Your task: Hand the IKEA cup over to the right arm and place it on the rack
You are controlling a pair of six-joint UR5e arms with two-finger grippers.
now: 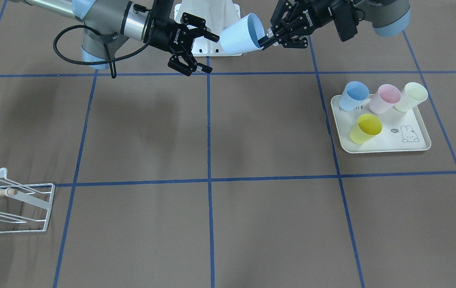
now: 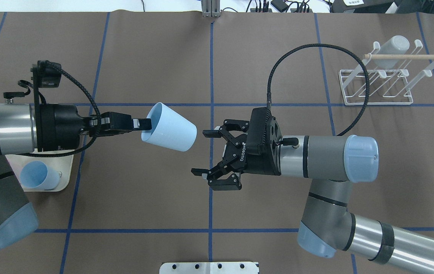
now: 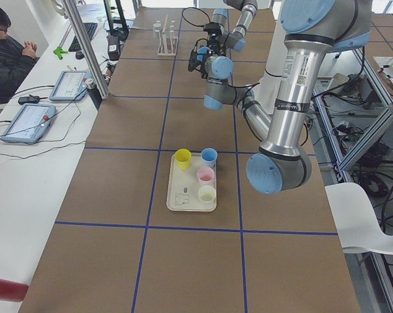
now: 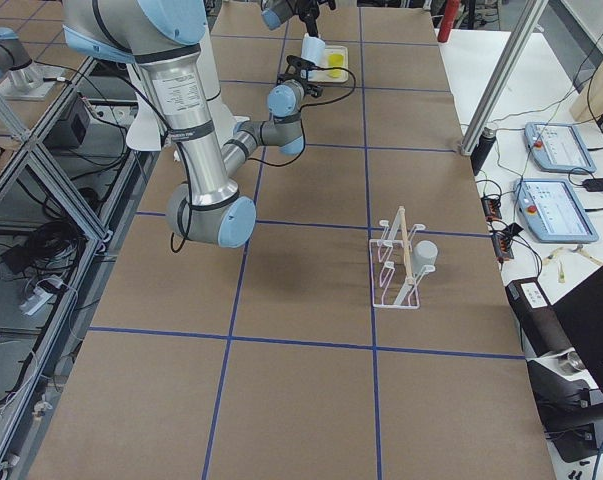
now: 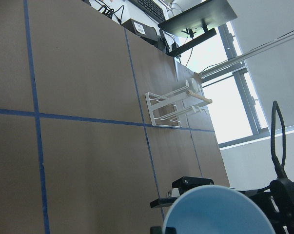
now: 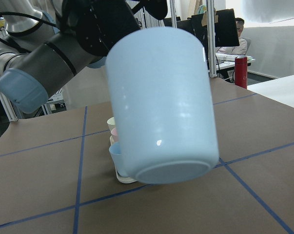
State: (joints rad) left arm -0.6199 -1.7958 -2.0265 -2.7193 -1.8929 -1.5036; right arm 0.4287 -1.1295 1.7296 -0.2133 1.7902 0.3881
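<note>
My left gripper point(image 2: 146, 125) is shut on the rim of a light-blue cup point(image 2: 171, 131) and holds it on its side above the table, base toward my right arm point(image 2: 331, 154). My right gripper point(image 2: 201, 152) is open, its jaws spread wide just short of the cup's base without touching it. In the front view the cup point(image 1: 241, 35) hangs between the left gripper point(image 1: 265, 40) and the right gripper point(image 1: 211, 54). The middle of the right wrist view is filled by the cup point(image 6: 161, 102). The white wire rack point(image 2: 376, 102) with a wooden dowel point(image 2: 407, 56) stands at the far right.
A grey cup point(image 2: 393, 45) hangs on the rack. A cream tray point(image 1: 387, 147) on my left side holds blue point(image 1: 353, 95), pink point(image 1: 385, 98), cream point(image 1: 411, 96) and yellow point(image 1: 365, 128) cups. A long black cable point(image 2: 296, 53) loops from my right wrist.
</note>
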